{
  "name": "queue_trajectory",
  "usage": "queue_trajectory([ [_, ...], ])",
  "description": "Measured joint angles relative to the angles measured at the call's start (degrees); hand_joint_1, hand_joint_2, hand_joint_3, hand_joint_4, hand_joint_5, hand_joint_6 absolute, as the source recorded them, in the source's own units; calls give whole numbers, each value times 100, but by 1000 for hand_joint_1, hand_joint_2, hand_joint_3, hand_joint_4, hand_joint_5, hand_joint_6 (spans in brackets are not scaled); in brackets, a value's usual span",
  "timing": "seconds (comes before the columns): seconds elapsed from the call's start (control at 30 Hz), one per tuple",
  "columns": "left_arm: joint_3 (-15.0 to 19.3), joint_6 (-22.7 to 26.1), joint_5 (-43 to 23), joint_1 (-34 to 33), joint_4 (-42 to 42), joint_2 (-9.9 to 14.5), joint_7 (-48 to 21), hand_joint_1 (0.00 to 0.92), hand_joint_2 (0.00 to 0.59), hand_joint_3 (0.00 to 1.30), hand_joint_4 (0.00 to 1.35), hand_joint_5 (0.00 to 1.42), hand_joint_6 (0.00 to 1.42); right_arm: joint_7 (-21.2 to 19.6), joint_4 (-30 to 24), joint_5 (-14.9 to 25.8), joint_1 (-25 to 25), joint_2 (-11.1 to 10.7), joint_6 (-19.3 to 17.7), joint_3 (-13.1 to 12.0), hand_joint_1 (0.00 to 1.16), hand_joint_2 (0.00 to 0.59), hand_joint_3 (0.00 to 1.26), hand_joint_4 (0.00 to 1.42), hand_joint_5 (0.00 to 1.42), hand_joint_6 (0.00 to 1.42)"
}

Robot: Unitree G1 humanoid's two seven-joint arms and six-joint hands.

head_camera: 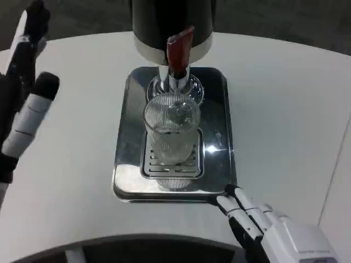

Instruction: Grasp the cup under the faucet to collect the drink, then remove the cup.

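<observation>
**Ribbed glass stands under the tap, both hands off it**

The clear ribbed glass cup (171,134) stands upright on the slotted drip grate (171,164) of the shiny steel tray (127,164), directly below the chrome faucet (176,82) with its red lever (178,50) on the black drink dispenser (171,24). The left hand (23,104) is raised at the picture's left edge, fingers apart, holding nothing, well apart from the cup. The right hand (263,227) is held above the white table (285,109), fingers extended together, fingertips (229,194) just at the tray's near right corner.
</observation>
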Motion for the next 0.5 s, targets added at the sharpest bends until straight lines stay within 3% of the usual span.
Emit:
queue_trajectory([
  [0.23, 571, 650, -1033, -194, -802, 457, -1307, 0, 204, 0, 0, 0, 0, 17, 39, -21, -93, 2, 3, 2, 471, 538, 165, 64, 147, 224],
  [0.37, 812, 1078, -1396, -506, -1156, 612, -1754, 0, 195, 0, 0, 0, 0, 17, 41, -83, -75, 4, 4, 6, 471, 538, 165, 64, 147, 227],
  [0.5, 808, 1490, -1590, -763, -1211, 631, -2201, 0, 176, 0, 0, 0, 0, 17, 37, -112, -69, 10, 7, 6, 471, 538, 165, 64, 147, 228],
])
